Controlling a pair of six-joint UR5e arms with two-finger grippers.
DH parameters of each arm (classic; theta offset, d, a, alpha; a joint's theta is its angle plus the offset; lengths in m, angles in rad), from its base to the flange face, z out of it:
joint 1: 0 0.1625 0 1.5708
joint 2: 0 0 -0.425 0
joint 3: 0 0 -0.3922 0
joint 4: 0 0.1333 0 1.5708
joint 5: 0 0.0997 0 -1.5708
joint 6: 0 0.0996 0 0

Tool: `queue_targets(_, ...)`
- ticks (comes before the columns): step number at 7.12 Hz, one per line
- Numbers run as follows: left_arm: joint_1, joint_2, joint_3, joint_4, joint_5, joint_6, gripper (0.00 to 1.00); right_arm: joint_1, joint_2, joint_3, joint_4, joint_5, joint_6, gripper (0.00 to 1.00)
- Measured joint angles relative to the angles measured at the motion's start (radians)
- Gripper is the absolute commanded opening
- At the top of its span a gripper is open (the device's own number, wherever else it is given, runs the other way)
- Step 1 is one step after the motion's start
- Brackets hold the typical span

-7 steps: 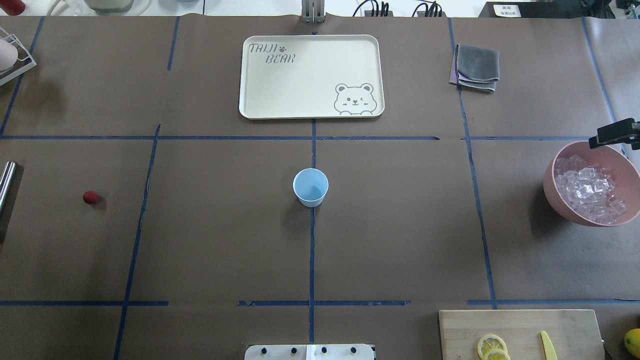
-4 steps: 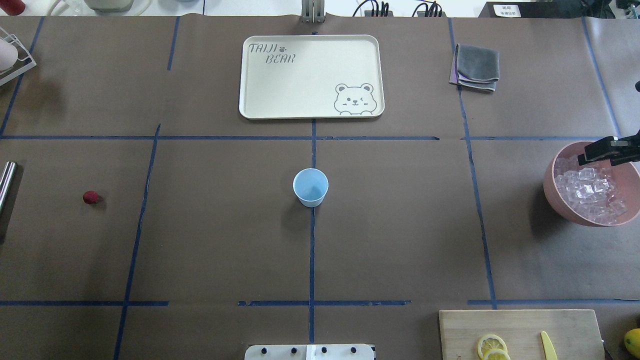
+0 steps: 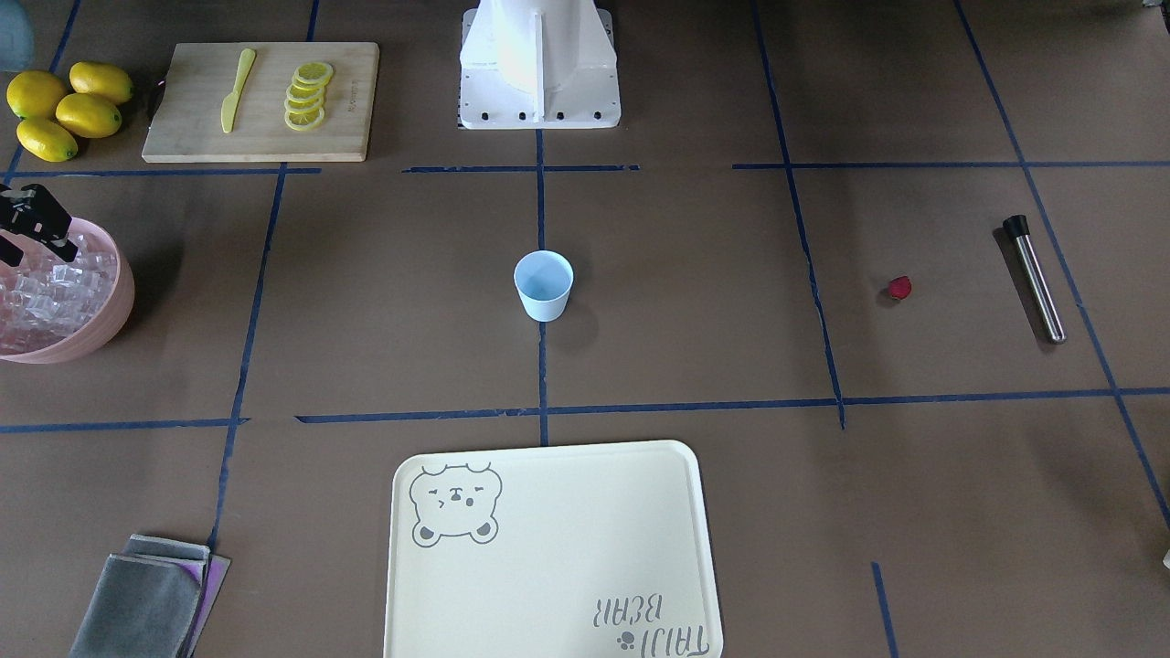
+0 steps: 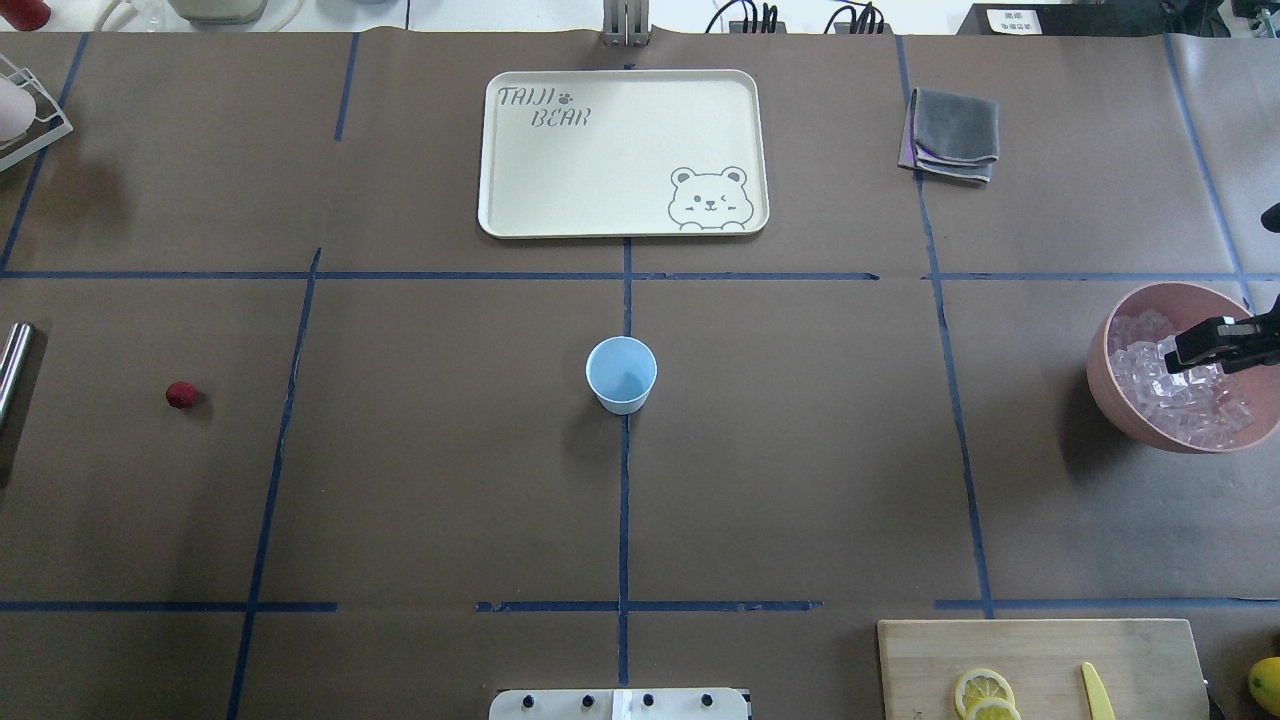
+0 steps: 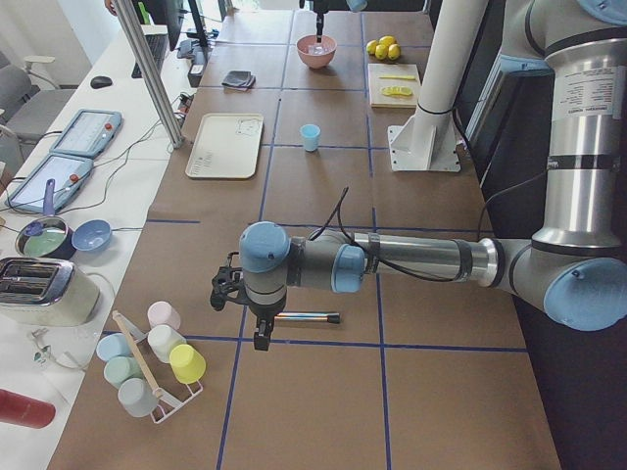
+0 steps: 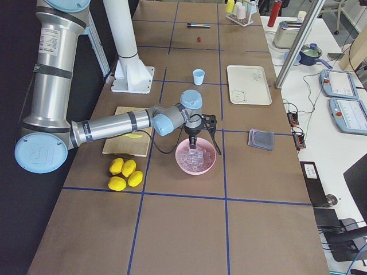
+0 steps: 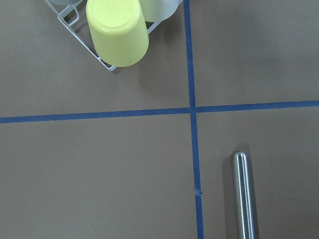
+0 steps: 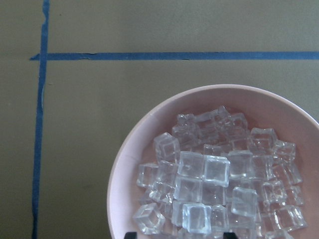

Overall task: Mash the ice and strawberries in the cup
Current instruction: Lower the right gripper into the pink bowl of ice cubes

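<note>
right gripper (image 4: 1195, 350) hangs over the ice (image 8: 204, 184) in the pink bowl (image 8: 124, 164) with its fingers spread apart, the cup (image 4: 621, 374) sits mid-table, the strawberry (image 4: 181, 394) lies well off to its left, and I can't tell whether the left gripper (image 5: 245, 313) is spread or closed

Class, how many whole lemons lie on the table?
4, all bunched beside the cutting board on the robot's right: one lemon, another, a third, a fourth. None looks hidden.
</note>
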Motion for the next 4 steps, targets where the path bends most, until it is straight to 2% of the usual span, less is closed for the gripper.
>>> queue_targets(4,0.000,0.000,-0.001,-0.002,0.000,0.002,1.00,-0.036,0.030,-0.063,0.003,-0.006,0.001,0.66)
